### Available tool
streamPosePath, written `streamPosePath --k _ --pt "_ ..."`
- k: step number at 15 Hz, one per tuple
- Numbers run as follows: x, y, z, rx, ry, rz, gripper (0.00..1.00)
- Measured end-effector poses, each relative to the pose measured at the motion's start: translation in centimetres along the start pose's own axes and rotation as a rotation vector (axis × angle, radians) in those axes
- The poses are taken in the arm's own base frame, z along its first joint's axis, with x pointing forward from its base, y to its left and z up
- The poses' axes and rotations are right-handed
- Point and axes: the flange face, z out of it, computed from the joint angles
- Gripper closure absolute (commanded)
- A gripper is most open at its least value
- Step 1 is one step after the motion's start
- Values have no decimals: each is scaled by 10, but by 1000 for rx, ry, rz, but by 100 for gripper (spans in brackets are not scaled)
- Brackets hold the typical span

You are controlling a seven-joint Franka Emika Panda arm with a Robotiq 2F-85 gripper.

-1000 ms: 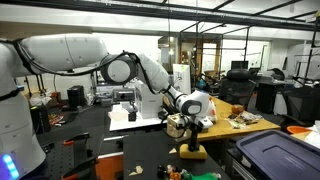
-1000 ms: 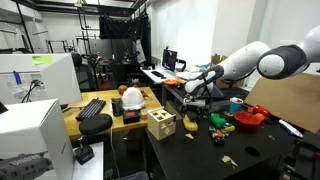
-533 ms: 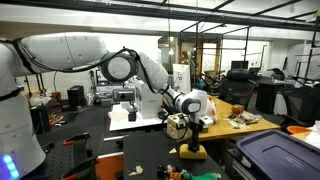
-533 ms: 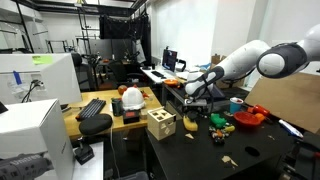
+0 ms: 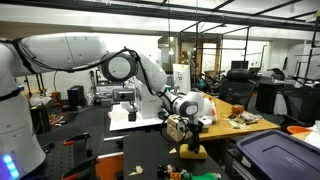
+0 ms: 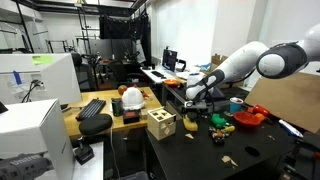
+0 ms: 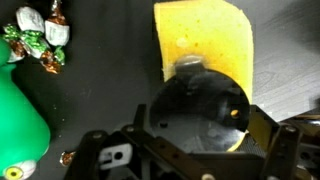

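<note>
The dark surface [image 7: 95,60] carries the sponge, sweets and green toy. My gripper [image 5: 190,130] hangs above it, jaws spread wide and empty. The yellow sponge [image 7: 205,45] lies flat just beneath it, open to a top approach. A green toy [image 7: 18,110] and some foil-wrapped sweets [image 7: 35,40] sit off to one side.

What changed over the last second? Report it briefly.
The tool shifted slightly sideways above the yellow sponge, toward the wooden box. It grasped nothing and stays open. The sponge, box and green toy stayed put.
</note>
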Motion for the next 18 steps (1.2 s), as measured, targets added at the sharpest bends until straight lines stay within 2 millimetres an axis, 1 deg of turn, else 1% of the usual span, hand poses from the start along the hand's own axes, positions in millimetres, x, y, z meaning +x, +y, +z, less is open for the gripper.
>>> streamPosePath --k 6,7,8,11,15,16,18 --pt "4 2 0 15 54 -7 0" --pt "5 3 0 14 57 -7 25" --pt "5 3 -1 13 58 -7 26" --pt "6 4 -2 13 59 -4 51" --pt "9 6 -4 10 55 5 78" --pt "9 7 -5 8 52 8 87" --pt "11 8 -7 6 50 25 99"
